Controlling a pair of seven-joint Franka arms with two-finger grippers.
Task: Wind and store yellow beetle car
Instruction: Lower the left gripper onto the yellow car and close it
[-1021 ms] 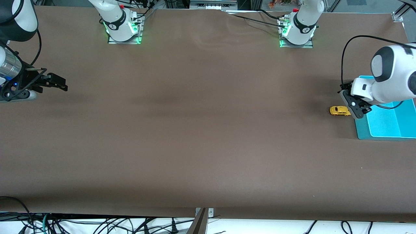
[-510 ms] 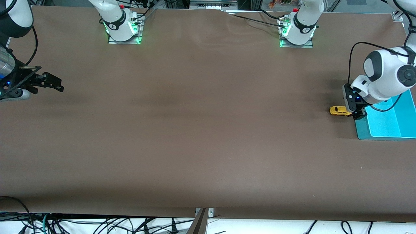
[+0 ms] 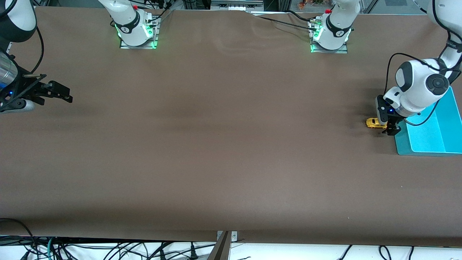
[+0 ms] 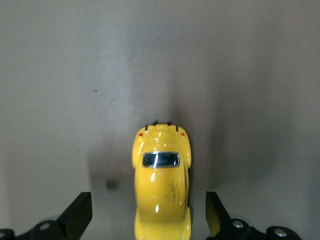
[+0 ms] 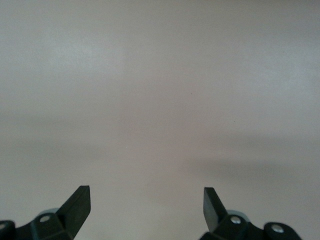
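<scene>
The matte brown bench (image 3: 231, 144) is evenly lit from above; soft shadows are cast, and the wrist views are slightly blurred

Yellow beetle car (image 3: 373, 122): bright yellow body, dark window with a pale glint, small dark scuffs on the paint, red dots at one end. Table (image 3: 216, 144): plain matte brown, no pattern. Tray (image 3: 429, 139): solid turquoise. Left pincer (image 3: 391, 131) and right pincer (image 3: 66, 96): black fingers. Arms: white shells, dark grey joint caps, green lights at both bases.
</scene>
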